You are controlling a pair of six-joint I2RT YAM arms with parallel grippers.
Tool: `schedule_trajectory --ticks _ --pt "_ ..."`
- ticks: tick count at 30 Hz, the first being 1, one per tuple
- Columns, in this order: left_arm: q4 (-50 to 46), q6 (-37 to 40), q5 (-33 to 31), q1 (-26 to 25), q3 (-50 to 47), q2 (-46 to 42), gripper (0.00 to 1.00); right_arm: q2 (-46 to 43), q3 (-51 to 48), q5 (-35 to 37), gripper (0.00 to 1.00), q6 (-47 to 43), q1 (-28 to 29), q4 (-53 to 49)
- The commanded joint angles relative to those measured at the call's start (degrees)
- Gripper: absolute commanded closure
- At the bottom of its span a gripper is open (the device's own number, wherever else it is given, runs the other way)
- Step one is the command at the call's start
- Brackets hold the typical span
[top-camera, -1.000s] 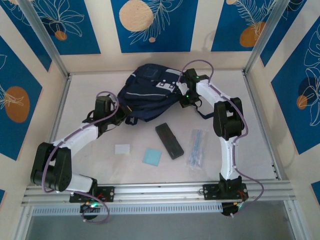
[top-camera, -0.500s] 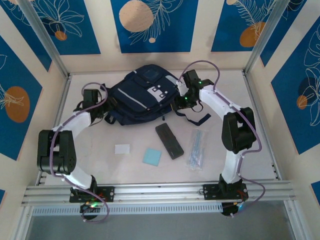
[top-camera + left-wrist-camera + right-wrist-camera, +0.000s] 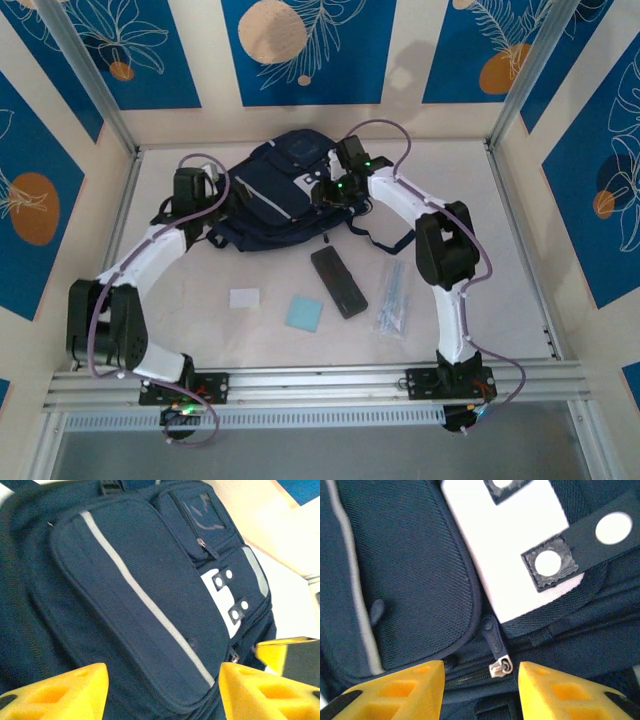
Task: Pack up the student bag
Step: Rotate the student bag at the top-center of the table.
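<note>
Two tools newly over one student bag

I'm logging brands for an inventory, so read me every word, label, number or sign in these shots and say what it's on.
No readable text anywhere.
On the backpack, the light patch bears only round dots, no letters.
A faint mark on its top pocket is too blurred to read.
The white card, blue pad, black case and clear packet show no print at this size.
</note>
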Motion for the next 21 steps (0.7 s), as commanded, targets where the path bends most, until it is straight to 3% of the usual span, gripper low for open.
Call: schedule_trajectory --ticks 1,4,12,17,19,21 --pt "3.24 0.00 4.68 -0.56 0.15 5.53 0.52 1.79 1.44 5.09 0.56 4.29 0.59 0.72" --pt "1.01 1.21 2.24 -0.55 0.76 9.66 0.63 3.23 0.61 4.63 0.55 6.00 0.59 2.96" --pt "4.19 0.34 -0.85 -0.14 -2.92 17.44 0.65 7.25 -0.23 -0.03 0.58 9.93 1.74 6.61" --pt "4.27 0.57 -0.51 -0.04 -1.17 20.49 0.65 8.32 -0.73 -0.20 0.69 13.31 0.66 8.28" --pt "4.35 1.00 -0.51 -0.08 -0.60 21.26 0.65 8.37 -1.09 -2.97 0.80 13.95 0.22 9.85" --pt "4.41 1.32 0.45 -0.08 0.14 21.92 0.64 7.47 -2.02 -6.48 0.81 13.96 0.30 11.87"
